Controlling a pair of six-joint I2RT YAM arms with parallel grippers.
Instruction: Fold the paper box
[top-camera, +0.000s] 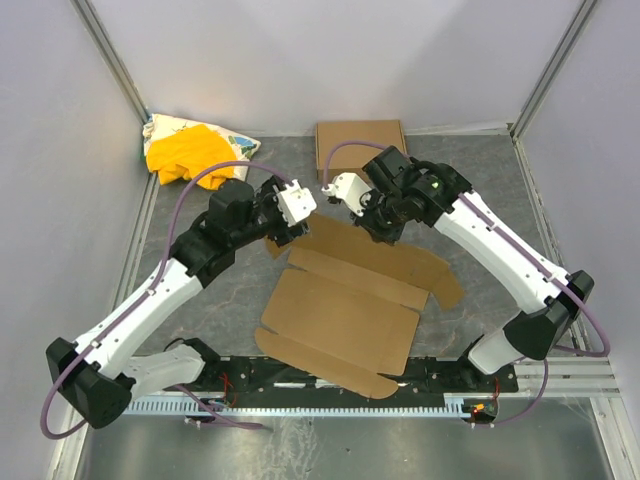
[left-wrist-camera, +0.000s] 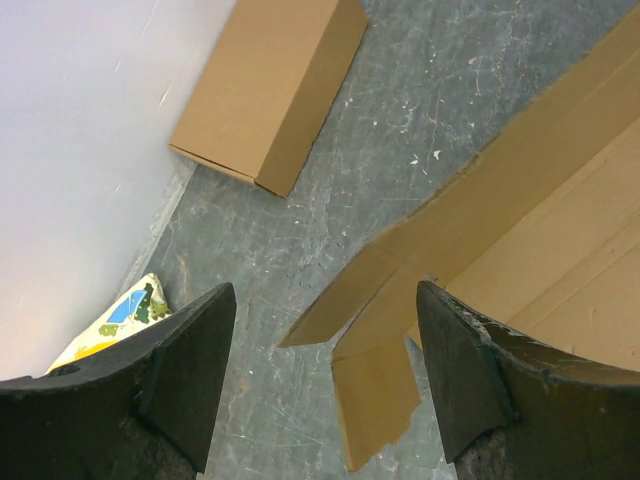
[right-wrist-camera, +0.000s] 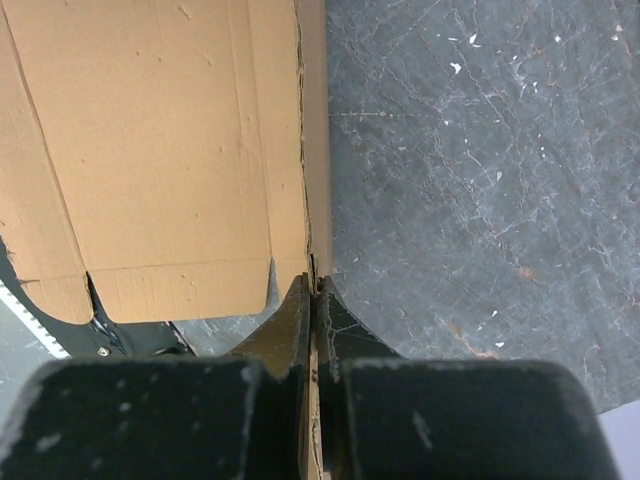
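The box (top-camera: 345, 310) lies unfolded on the table (top-camera: 232, 292), we see from above. In our left wrist view, the left gripper (left-wrist-camera: 325, 295) gapes empty over its far-left flap. In our right wrist view, the right gripper (right-wrist-camera: 312, 285) pinches its far edge.

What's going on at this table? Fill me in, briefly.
Two robot arms are working on the paper box, which lies mostly flat and unfolded on the table. The right hand is shut on the edge of one of the box's far panels. The left hand is open above the box's far left corner flap, gripping nothing. A closed carton and a yellow cloth bundle sit at the far side, with neither hand on them.
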